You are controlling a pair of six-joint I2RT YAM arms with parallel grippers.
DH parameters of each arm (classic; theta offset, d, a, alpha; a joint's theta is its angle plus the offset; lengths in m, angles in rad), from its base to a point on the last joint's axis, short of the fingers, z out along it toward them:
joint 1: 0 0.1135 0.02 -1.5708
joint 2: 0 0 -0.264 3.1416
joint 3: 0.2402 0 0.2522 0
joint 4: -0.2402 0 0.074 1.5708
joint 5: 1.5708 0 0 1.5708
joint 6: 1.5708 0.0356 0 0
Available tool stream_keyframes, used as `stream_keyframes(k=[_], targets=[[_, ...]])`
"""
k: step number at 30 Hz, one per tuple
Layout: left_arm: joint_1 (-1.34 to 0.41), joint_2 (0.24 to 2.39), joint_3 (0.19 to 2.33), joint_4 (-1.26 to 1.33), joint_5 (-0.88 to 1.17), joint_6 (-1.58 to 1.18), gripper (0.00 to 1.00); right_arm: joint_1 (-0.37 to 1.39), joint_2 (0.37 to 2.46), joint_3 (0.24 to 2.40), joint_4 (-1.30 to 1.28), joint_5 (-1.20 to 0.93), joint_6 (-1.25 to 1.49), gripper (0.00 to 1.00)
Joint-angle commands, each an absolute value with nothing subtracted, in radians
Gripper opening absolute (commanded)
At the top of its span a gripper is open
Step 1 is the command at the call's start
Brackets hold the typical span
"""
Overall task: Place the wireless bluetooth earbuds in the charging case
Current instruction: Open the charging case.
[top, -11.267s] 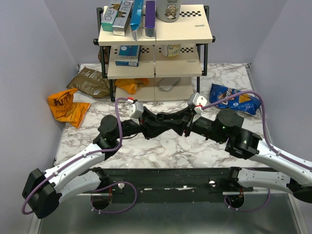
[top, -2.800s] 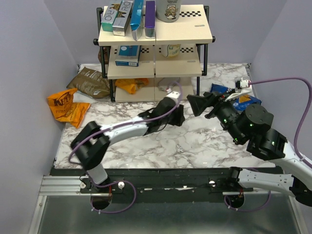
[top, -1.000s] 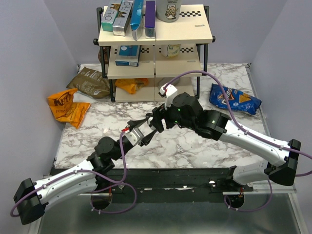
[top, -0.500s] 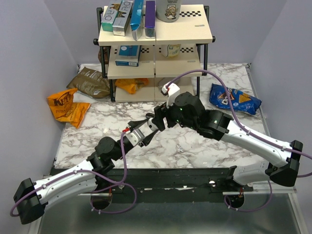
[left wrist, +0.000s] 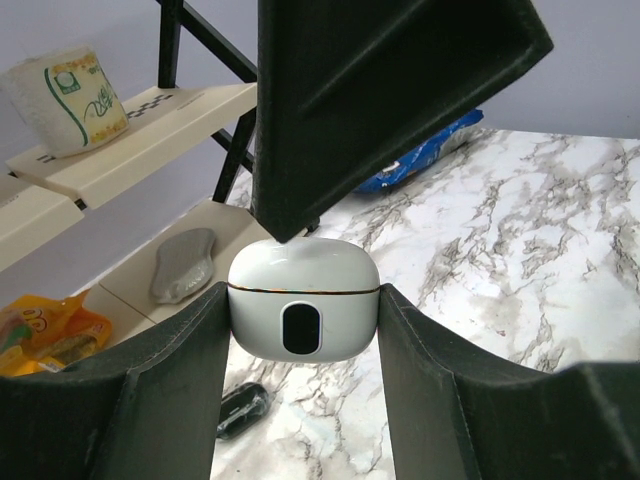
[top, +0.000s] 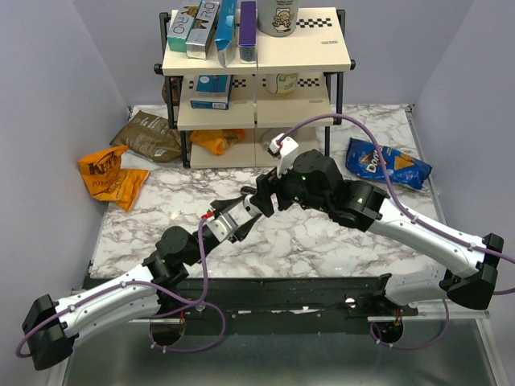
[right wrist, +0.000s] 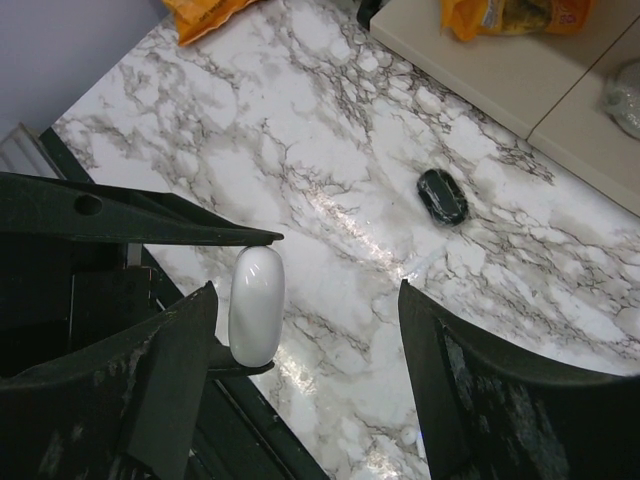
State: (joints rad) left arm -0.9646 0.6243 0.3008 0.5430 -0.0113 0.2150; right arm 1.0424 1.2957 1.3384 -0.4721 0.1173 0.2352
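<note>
White case (left wrist: 303, 300) sits pinched, lid shut, between my left fingers (left wrist: 160, 395); my right fingers (right wrist: 470, 395), spread over it, should catch the seam and lift gently.

Blue bag (top: 385, 163), table right: "Doritos" logo legible. Orange bag (top: 109, 173), table left: brand lettering appears to read "Kettle"; smaller print illegible. Boxes (top: 201, 28) on the top shelf: large lettering, only "RO" legible. White packet (left wrist: 70, 100) on a shelf: green print, unreadable.
</note>
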Motion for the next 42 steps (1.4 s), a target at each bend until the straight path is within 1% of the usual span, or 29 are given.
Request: stream_keyframes(k=[1, 13, 38, 42], targets=[[-0.973, 0.603, 0.316, 0.568, -0.028, 0.232, 0.00, 1.037, 1.319, 1.336, -0.489, 0.060, 0.227, 0.80], [-0.974, 0.575, 0.321, 0.546, -0.032, 0.232, 0.00, 1.035, 1.331, 1.339, -0.523, 0.100, 0.232, 0.80], [-0.979, 0.555, 0.310, 0.540, -0.046, 0.235, 0.00, 1.006, 1.273, 1.299, -0.528, 0.147, 0.248, 0.79], [-0.980, 0.552, 0.310, 0.535, -0.048, 0.235, 0.00, 1.008, 1.244, 1.287, -0.497, 0.132, 0.255, 0.79]])
